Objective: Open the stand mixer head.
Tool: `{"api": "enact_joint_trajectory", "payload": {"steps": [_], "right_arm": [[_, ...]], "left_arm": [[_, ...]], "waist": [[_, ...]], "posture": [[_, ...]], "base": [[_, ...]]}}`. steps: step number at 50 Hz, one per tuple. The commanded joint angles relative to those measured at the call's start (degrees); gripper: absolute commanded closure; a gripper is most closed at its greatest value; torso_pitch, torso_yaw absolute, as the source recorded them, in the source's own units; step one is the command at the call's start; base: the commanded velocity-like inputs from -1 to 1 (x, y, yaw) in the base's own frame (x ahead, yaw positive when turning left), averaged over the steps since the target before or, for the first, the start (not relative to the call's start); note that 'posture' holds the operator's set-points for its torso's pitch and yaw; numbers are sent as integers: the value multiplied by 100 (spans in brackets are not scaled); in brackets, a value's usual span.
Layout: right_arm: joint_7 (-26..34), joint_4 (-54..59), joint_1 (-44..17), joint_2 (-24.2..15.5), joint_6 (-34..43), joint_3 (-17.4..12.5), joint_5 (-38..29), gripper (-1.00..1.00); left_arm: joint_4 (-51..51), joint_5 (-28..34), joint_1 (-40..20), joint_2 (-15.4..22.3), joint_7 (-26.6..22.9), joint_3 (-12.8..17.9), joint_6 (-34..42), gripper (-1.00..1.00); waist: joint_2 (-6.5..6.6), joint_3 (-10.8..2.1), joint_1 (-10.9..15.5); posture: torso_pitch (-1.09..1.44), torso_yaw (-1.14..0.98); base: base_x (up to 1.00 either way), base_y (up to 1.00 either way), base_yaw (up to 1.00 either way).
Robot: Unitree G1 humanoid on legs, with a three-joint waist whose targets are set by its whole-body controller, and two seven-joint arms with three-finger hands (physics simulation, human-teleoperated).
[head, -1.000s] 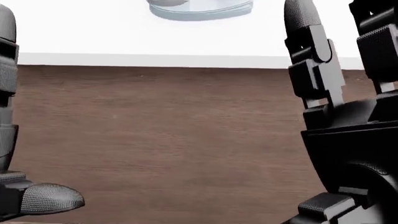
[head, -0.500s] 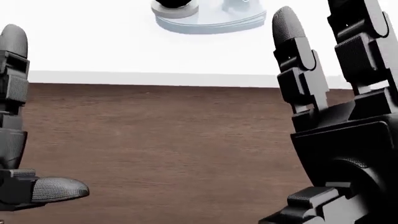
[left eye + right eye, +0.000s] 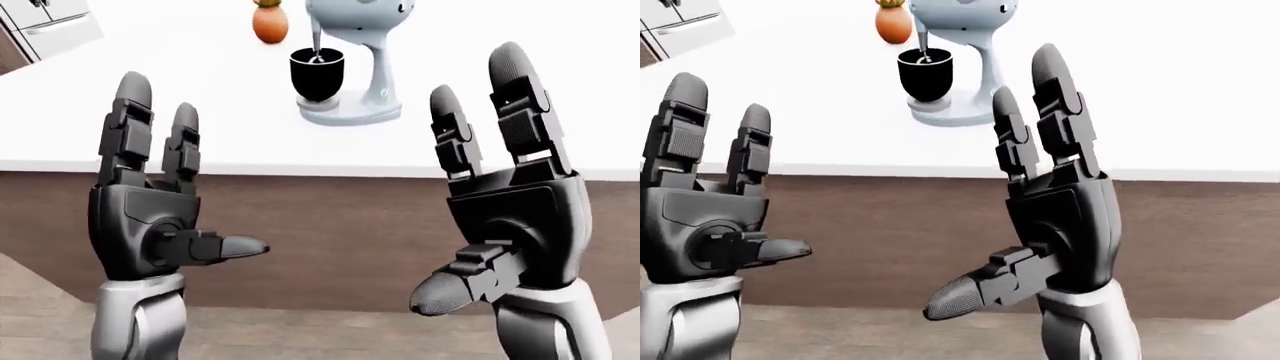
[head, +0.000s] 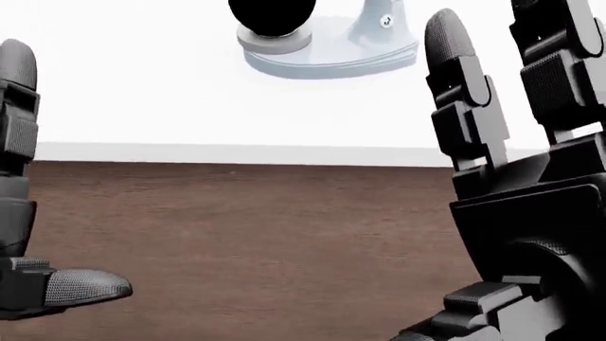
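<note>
A pale blue-grey stand mixer stands on the white counter at the top middle of the left-eye view. Its head is down over a black bowl. The head view shows only the mixer's base, the bottom of the bowl and the lower part of the column. My left hand is open with its fingers up, low at the left. My right hand is open with its fingers up, at the right. Both hands are held before the counter's brown side, short of the mixer and touching nothing.
An orange fruit-like object stands on the counter left of the mixer. A grey appliance shows at the top left. The counter's brown wood panel faces me, with wood floor below it.
In the head view the counter edge and mixer base have slid downward, so the camera has moved. More of the base and bowl shows. Both hands stay open and raised.
</note>
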Motion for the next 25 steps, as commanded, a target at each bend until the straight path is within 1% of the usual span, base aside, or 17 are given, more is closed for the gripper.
{"api": "enact_joint_trajectory", "payload": {"steps": [1, 2, 4, 5, 8, 9, 11, 13, 14, 17, 18, 19, 20, 21, 22, 24, 25], "right_arm": [[-1, -240, -118, -49, -246, -19, -36, -100], [-1, -240, -108, -32, -234, 14, -98, -100], [24, -240, -106, -3, -235, 17, -148, -100], [24, -240, -116, 14, -215, -8, -126, -100], [4, -240, -135, -4, -193, -37, -61, -100], [16, -240, -130, -3, -201, -72, 18, -100], [34, -240, -117, -9, -198, -51, -44, -100], [61, -240, -88, 23, -217, 4, -179, -100], [66, -240, -98, 58, -199, -25, -170, -100], [72, -240, -100, 37, -212, -54, -66, -100], [63, -240, -104, 29, -216, -69, -40, -100], [56, -240, -110, 28, -220, -74, -44, -100], [42, -240, -117, 17, -214, -54, -90, -100], [34, -240, -112, 14, -232, -17, -142, -100], [39, -240, -101, 15, -245, -2, -165, -100], [33, -240, -117, 17, -223, -21, -151, -100], [23, -240, -129, 14, -223, -30, -126, -100]], "left_arm": [[-287, -23, -172, 16, -68, -53, -191, -96], [-285, -18, -171, 16, -70, -55, -192, -96], [-285, -28, -180, 20, -65, -44, -186, -96], [-285, -16, -170, 17, -70, -53, -193, -96], [-301, -20, -168, 14, -68, -55, -183, -96], [-295, -17, -166, 13, -71, -55, -190, -96], [-301, -9, -159, 9, -75, -63, -194, -96], [-298, -10, -163, 10, -73, -56, -195, -96], [-300, -6, -161, 10, -76, -57, -198, -96], [-304, -1, -152, 7, -80, -62, -200, -96], [-307, -5, -153, 7, -78, -60, -196, -97], [-309, -1, -155, 9, -78, -60, -192, -97], [-310, -4, -156, 9, -78, -58, -189, -96], [-309, -9, -160, 11, -78, -54, -188, -96], [-310, -14, -168, 16, -73, -45, -182, -96], [-311, -32, -176, 26, -69, -29, -171, -96], [-308, -25, -174, 23, -70, -37, -175, -96]], "waist": [[30, -47, -13], [30, -84, -33], [6, -282, -35], [-46, -285, -8], [-348, -315, 42], [-200, -402, 17], [-181, 107, -60], [-193, 0, -87], [-190, -181, -105], [69, -283, -124], [-58, -351, -84], [-64, -84, -45], [-12, 65, -76], [-4, 14, -42], [0, -160, -59], [-87, -305, -26], [-167, -323, 5]], "posture": [[0, 0], [0, 0], [0, 0], [0, 0], [0, 0], [0, 0], [0, 0], [0, 0], [0, 0], [0, 0], [0, 0], [0, 0], [0, 0], [0, 0], [0, 0], [0, 0], [0, 0]], "base": [[48, 0, 0], [10, 0, 0], [0, 0, 0], [0, 0, 0], [0, 0, 0], [40, 0, 0], [84, -8, 0], [16, 0, 0], [0, 0, 0], [1, 0, 0], [48, 0, 0], [73, 0, 0], [74, 0, 0], [24, 0, 0], [8, 0, 0], [0, 0, 0], [0, 0, 0]]}}
